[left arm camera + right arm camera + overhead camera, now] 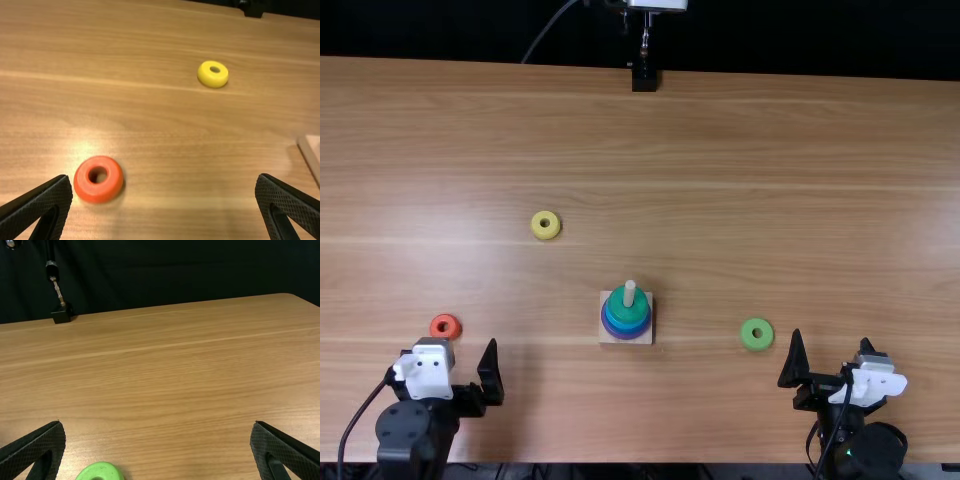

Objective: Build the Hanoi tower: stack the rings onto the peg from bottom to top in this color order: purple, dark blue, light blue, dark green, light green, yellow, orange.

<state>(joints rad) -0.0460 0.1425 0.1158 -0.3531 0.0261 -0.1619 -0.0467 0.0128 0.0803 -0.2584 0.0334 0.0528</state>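
Observation:
In the top view the peg (629,292) stands on a square wooden base (611,334). Around it lie a purple ring (626,334), blue above that, and a dark green ring (627,309) uppermost. Loose on the table are the yellow ring (553,226), the orange ring (445,326) near my left gripper (468,362), and the light green ring (757,334) left of my right gripper (832,350). Open and empty, my left gripper (164,187) also appears in its wrist view with the orange ring (98,179) and yellow ring (213,74). My right gripper (157,429) is open, near the light green ring (100,472).
A black stand (644,78) is at the table's far edge. The wooden table (770,180) stretches between the arms and that edge. Cables run beside both arms.

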